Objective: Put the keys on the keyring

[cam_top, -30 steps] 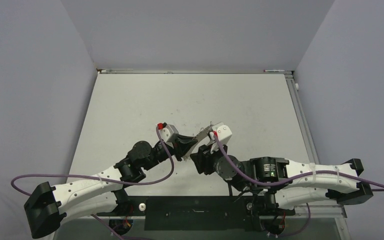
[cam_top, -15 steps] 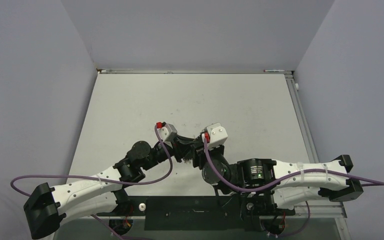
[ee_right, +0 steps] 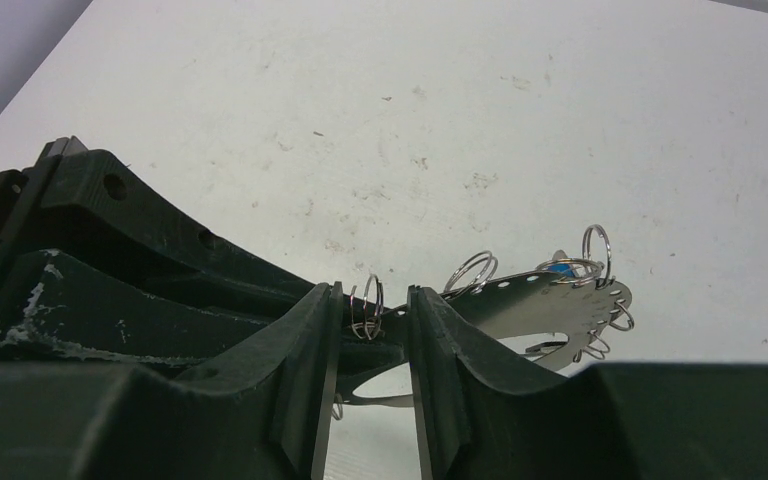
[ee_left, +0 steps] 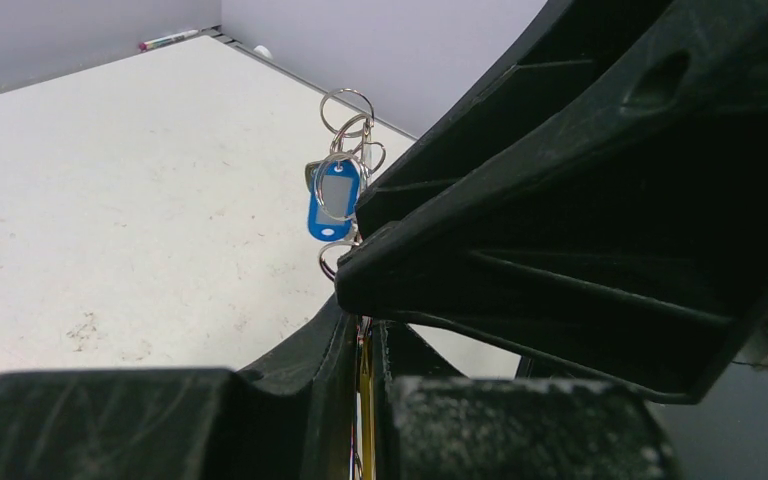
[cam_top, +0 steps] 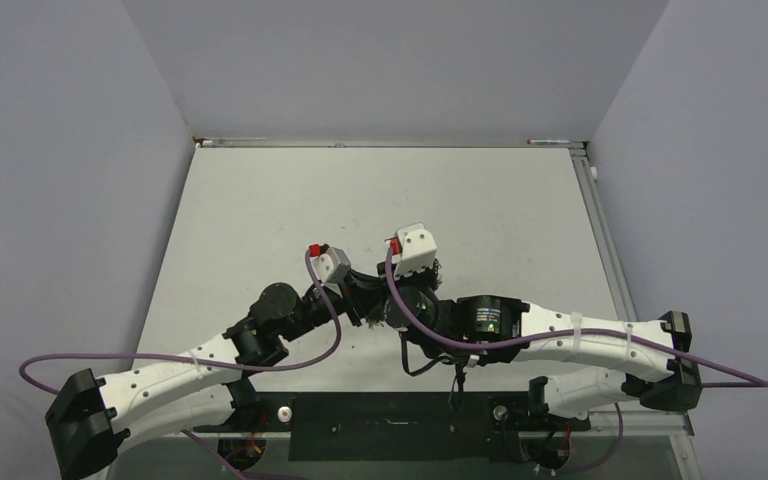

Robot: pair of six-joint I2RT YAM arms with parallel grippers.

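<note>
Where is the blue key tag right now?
In the left wrist view, the blue key tag sits among small silver rings just beyond the left gripper, beside the right gripper.

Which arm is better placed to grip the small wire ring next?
Right. The right gripper has its jaws open on either side of the small wire ring. The left gripper is pinched on a thin yellow piece, so it looks busy holding.
</note>
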